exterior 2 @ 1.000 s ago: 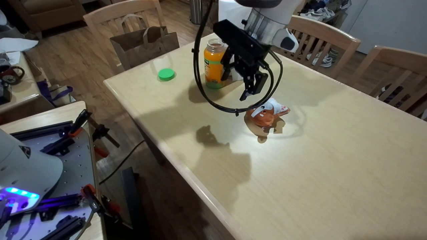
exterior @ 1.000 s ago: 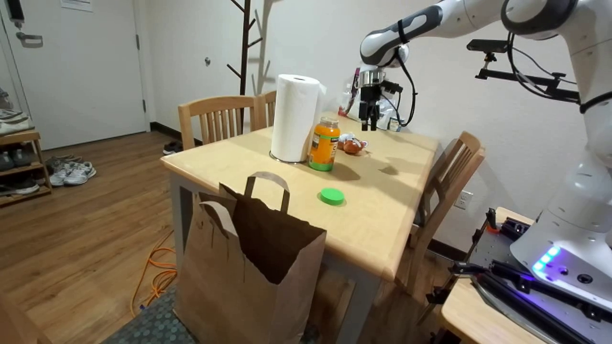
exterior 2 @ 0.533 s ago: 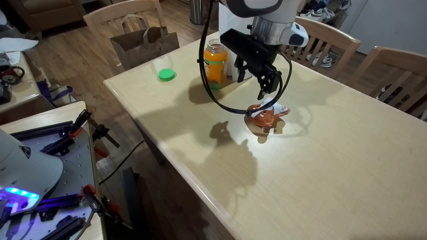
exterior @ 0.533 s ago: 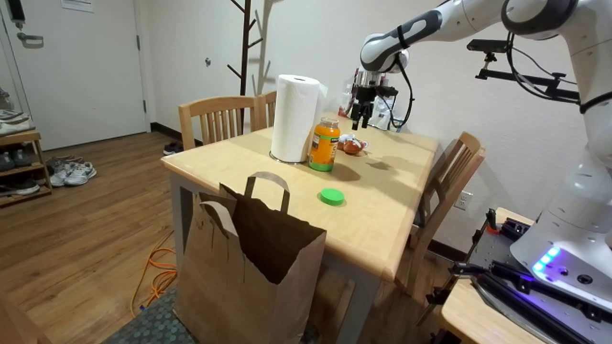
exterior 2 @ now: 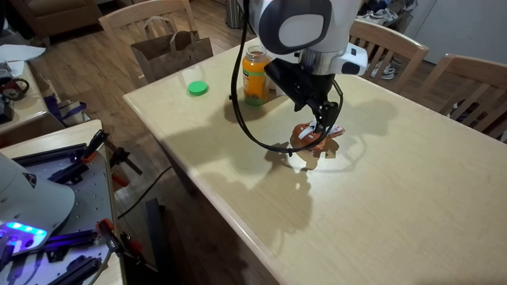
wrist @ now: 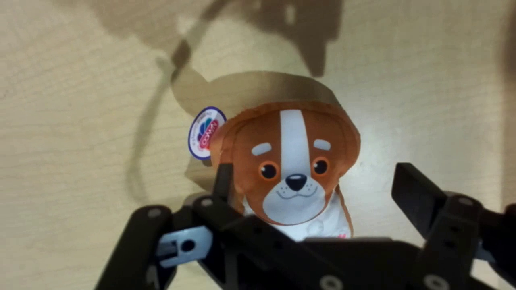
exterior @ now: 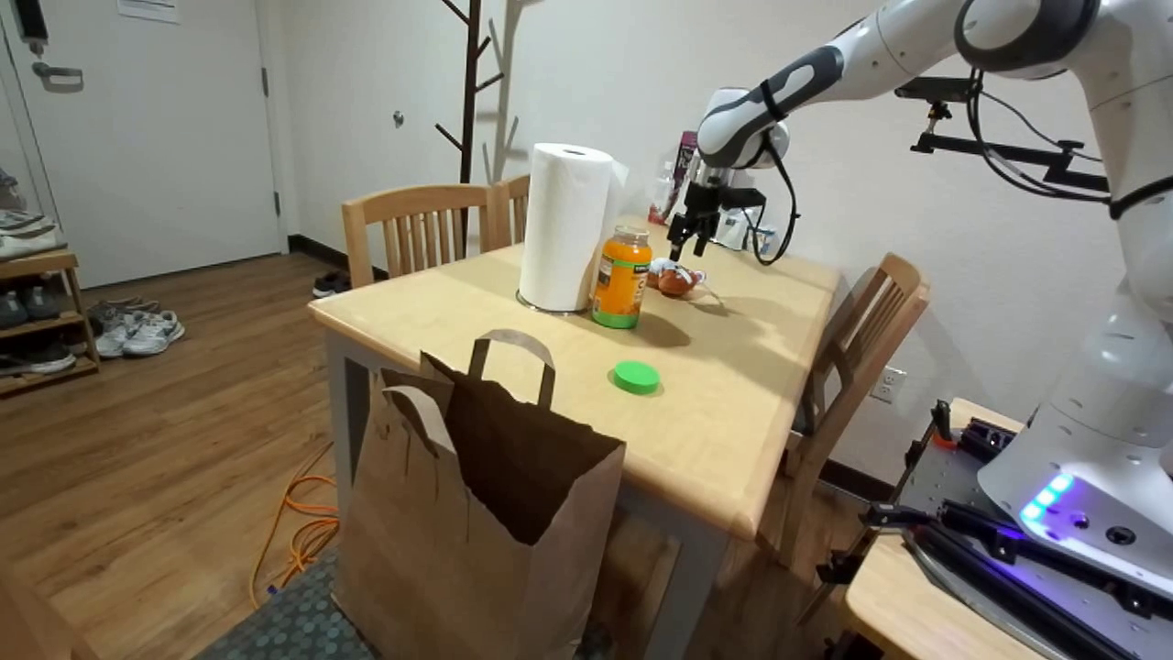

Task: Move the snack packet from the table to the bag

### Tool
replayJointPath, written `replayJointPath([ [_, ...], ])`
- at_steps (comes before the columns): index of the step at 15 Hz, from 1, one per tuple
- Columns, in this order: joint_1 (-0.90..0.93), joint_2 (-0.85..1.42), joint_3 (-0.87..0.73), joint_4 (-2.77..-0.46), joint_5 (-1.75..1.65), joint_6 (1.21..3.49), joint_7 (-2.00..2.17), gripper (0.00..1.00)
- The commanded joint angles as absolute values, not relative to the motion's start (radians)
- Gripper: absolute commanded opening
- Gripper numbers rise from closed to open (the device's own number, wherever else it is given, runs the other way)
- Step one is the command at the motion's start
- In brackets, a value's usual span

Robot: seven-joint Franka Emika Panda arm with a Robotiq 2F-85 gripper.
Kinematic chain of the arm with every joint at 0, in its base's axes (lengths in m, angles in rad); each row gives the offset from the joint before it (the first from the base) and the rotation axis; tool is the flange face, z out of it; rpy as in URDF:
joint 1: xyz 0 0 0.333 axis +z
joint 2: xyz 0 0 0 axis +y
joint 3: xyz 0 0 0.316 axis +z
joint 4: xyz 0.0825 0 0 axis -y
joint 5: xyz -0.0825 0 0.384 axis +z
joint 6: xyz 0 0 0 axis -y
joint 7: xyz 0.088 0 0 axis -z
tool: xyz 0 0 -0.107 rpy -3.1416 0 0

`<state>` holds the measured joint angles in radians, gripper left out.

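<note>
Table [exterior 2: 388,206]: pale, rectangular; a short edge, a long edge facing the robot's base [exterior: 1109,431], and the opposite long edge lined by chairs [exterior 2: 390,37].
Arm [exterior: 916,44]: reaches over the robot-side long edge and bends down above the tabletop.
Bag [exterior: 449,550]: brown paper, upright on a patterned chair seat [exterior: 284,623] just beyond the short edge; mouth open, loop handles at the rim. Whether it touches the table, I cannot tell.
Paper towel roll [exterior: 565,225]: upright, toward the chair-lined long edge.
Gripper [wrist: 317,181]: low over the dog-faced toy [wrist: 290,161]; fingers [wrist: 419,197] wide apart. In the wrist view one finger overlaps the side of the toy and the other stands apart from it; contact I cannot tell.
Orange bottle [exterior: 621,284]: upright, mouth open, just beside the paper towel roll, on the side of the robot-side long edge.
Dog-faced toy: orange-brown and white, lying face up on the tabletop, farther in from the short edge than the orange bottle; head toward the robot-side long edge, white body toward the chair-lined one.
Green lid [exterior: 636,377]: flat on the table near the short edge, between the orange bottle and the robot-side corner.
Tag [wrist: 204,133]: oval, white with a blue border, at the toy's head.
</note>
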<state>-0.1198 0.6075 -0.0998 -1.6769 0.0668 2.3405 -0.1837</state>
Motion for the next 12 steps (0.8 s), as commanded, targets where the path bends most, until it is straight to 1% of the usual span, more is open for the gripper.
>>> replayJointPath([
  [1,-0.130,0.608,-0.092,-1.701,0.076,2.426,-0.083,1.00],
  [6,-0.135,0.615,-0.063,-1.689,0.157,2.400,0.041,1.00],
  [12,-0.087,0.611,-0.115,-1.687,0.107,2.355,0.185,1.00],
])
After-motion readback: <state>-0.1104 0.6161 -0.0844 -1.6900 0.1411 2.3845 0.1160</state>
